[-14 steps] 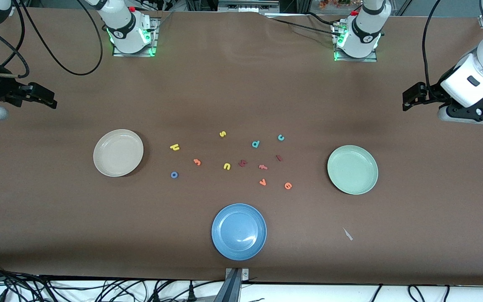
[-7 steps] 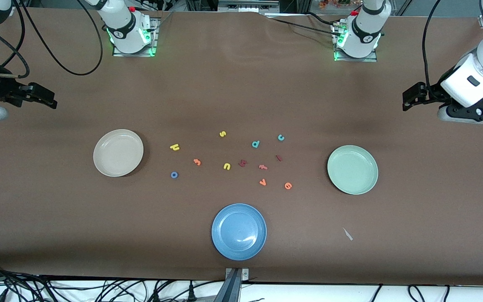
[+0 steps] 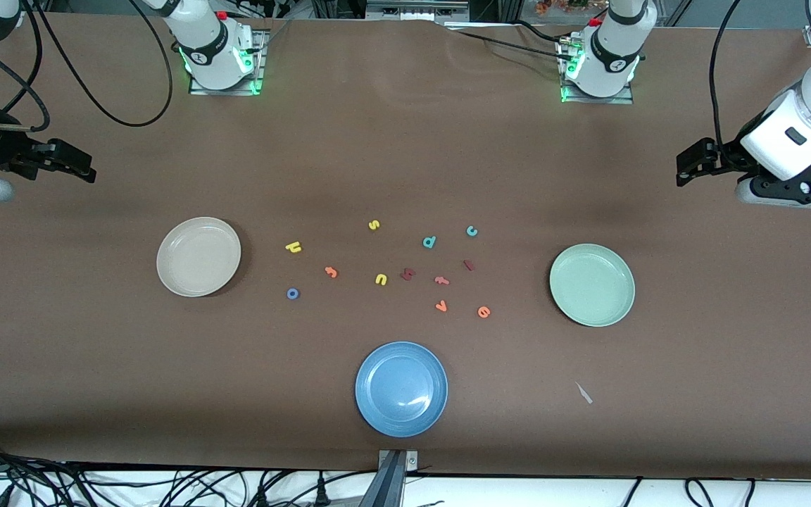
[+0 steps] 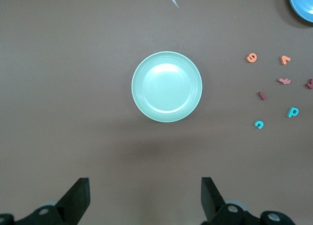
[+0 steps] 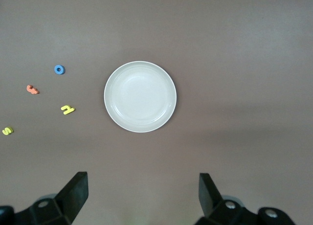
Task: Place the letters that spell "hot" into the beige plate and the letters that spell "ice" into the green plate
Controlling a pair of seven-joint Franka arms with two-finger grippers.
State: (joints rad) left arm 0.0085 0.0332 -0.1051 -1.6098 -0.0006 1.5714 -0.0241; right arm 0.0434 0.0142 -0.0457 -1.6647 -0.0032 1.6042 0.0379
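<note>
Nearest the front camera you have the blue plate [image 3: 401, 389], and nothing lies in it. Farther from the camera, toward the right arm's end of the desk [image 3: 405, 162], sits the beige plate [image 3: 198, 256], also with nothing in it. Toward the left arm's end sits the green plate [image 3: 592, 284], likewise holding no letter.

All the foam letters lie loose on the desk between the beige and green plates. On the beige plate's side you will find the blue "o" [image 3: 293, 293], then the orange "t" [image 3: 331, 272], then the yellow "h" [image 3: 293, 247] farthest from the camera. On the green plate's side lie the orange "e" [image 3: 483, 312], the dark red "i" [image 3: 469, 265] and, farthest, the teal "c" [image 3: 472, 231]. Among them sit a yellow "u" [image 3: 381, 279], a yellow "s" [image 3: 374, 225] and a teal "d" [image 3: 429, 242].

Compared with one second ago, nothing has moved: plates, letters and both arms match.

The desk is covered in brown. A small pale scrap [image 3: 583, 393] lies near the green plate, closer to the camera. Cables run along the desk's near edge.

Your left gripper [image 4: 145, 200] waits in the air over the desk by the green plate, jaws spread wide and holding nothing. Your right gripper [image 5: 142, 198] waits over the desk by the beige plate, equally wide and without a load.
</note>
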